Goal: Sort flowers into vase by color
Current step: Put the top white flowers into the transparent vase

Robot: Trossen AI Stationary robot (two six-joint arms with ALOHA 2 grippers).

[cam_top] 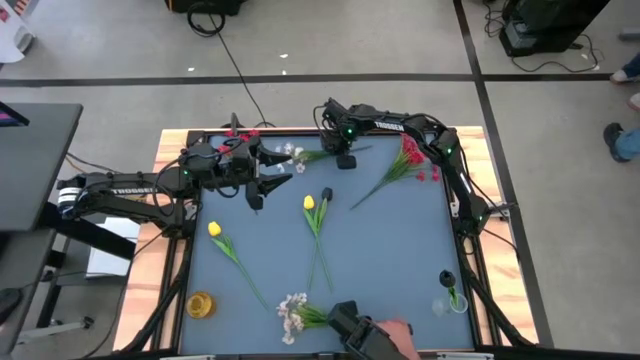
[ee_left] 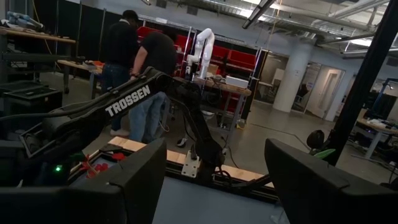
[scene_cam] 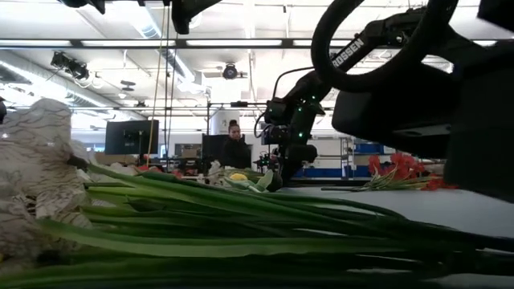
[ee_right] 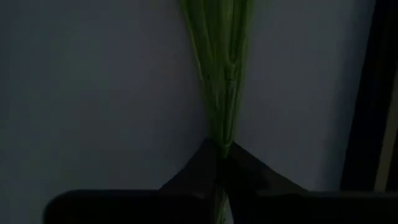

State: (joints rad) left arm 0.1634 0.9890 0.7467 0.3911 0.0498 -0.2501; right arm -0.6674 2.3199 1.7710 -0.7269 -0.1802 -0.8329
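Blue-grey matting covers the tabletop (cam_top: pixel 400 250) seen from above, with flowers scattered over it. The right pincer (cam_top: pixel 345 158) is down at the far edge, on the green stalk of a white spray (cam_top: pixel 295 154) that lies there. A red bloom stem (cam_top: pixel 405 160) lies just beside it toward the right edge. Two yellow tulips lie apart: one (cam_top: pixel 310 203) near the middle, one (cam_top: pixel 215 230) nearer the left side. Another white spray (cam_top: pixel 293 312) rests at the near edge, a yellow vase (cam_top: pixel 200 304) stands at the near left corner, and a clear vase (cam_top: pixel 452 300) stands at the near right corner. The left pincer (cam_top: pixel 270 170) hovers at the far left with its fingers spread wide, holding nothing.

From table height, green stalks (scene_cam: pixel 241 217) fill the foreground, and the right pincer (scene_cam: pixel 291 172) reaches down to the surface farther back, with red blooms (scene_cam: pixel 401 170) beyond to its right.

The left wrist camera shows its own fingers (ee_left: pixel 130 180) set well apart, and two people (ee_left: pixel 140 68) standing in the room behind.

The right wrist camera shows the dark fingertips (ee_right: pixel 199 165) clenched together on a thin green stalk (ee_right: pixel 221 74).
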